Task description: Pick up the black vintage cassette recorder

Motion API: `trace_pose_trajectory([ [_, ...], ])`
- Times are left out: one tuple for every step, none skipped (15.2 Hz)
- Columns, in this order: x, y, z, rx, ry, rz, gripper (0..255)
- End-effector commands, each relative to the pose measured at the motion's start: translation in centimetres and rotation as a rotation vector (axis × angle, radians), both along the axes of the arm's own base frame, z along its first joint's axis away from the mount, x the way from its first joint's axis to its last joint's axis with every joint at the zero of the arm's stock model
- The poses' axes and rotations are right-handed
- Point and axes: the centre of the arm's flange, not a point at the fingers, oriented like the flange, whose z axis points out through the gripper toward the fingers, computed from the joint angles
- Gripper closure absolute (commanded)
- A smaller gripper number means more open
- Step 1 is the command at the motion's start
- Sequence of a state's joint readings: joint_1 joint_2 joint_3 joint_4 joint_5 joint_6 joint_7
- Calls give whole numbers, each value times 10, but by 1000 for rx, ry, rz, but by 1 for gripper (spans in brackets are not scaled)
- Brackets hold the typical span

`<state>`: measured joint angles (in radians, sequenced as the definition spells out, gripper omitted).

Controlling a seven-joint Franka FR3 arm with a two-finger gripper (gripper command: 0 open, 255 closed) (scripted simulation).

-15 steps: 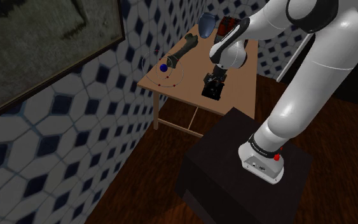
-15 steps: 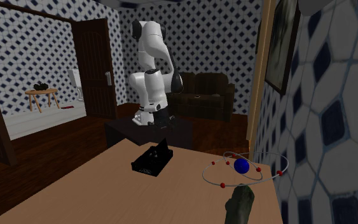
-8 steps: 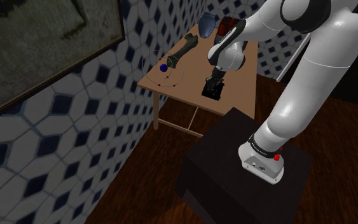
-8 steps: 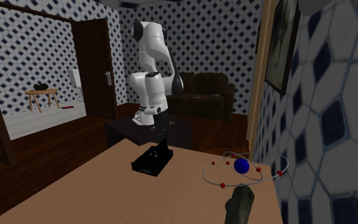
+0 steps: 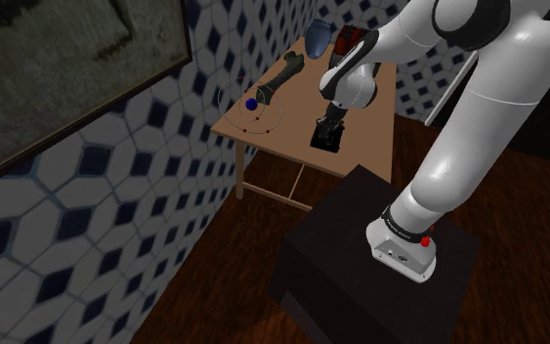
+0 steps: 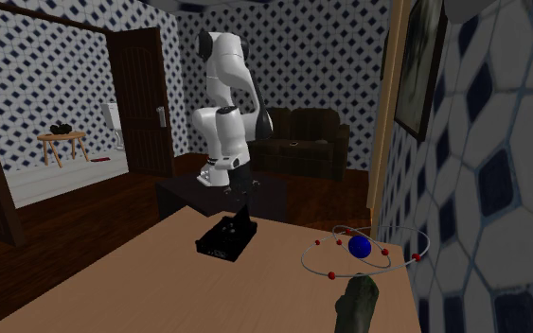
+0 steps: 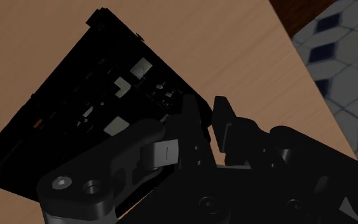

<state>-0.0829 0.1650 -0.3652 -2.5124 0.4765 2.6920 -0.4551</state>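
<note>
The black cassette recorder [image 5: 327, 138] lies on the wooden table [image 5: 372, 125] near the edge facing the stand. In the second exterior view the recorder [image 6: 222, 243] has a raised lid at its far end. My gripper [image 5: 329, 121] comes down onto that end from above. In the wrist view the two fingers stand close together, and the gripper [image 7: 206, 118] clasps a thin upright edge at the corner of the recorder [image 7: 91, 108]. From the second exterior view the gripper [image 6: 242, 205] sits right on top of the lid. The recorder rests on the table.
A blue-ball atom model with wire rings [image 5: 253, 105] [image 6: 359, 247] and a dark elongated piece [image 5: 282, 76] [image 6: 357, 301] lie along the tiled wall. A blue object [image 5: 317, 39] and a red-and-dark one [image 5: 353, 41] stand at the table's far end. The dark stand [image 5: 360, 254] is close to the table.
The fingers were apart over the recorder a second ago; they have closed onto its raised edge. The wrist shifted slightly, and the recorder has not moved.
</note>
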Motion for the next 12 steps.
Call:
trace_pose_trajectory([
  [0,0,8,-1,0,0,255],
  [0,0,13,-1,0,0,255],
  [0,0,18,-1,0,0,255],
  [0,0,24,-1,0,0,255],
  [0,0,29,-1,0,0,255],
  [0,0,34,-1,0,0,255],
  [0,0,39,-1,0,0,255],
  [0,0,45,-1,0,0,255],
  [0,0,50,-1,0,0,255],
  [0,0,55,-1,0,0,255],
  [0,0,61,-1,0,0,255],
  [0,0,66,-1,0,0,255],
])
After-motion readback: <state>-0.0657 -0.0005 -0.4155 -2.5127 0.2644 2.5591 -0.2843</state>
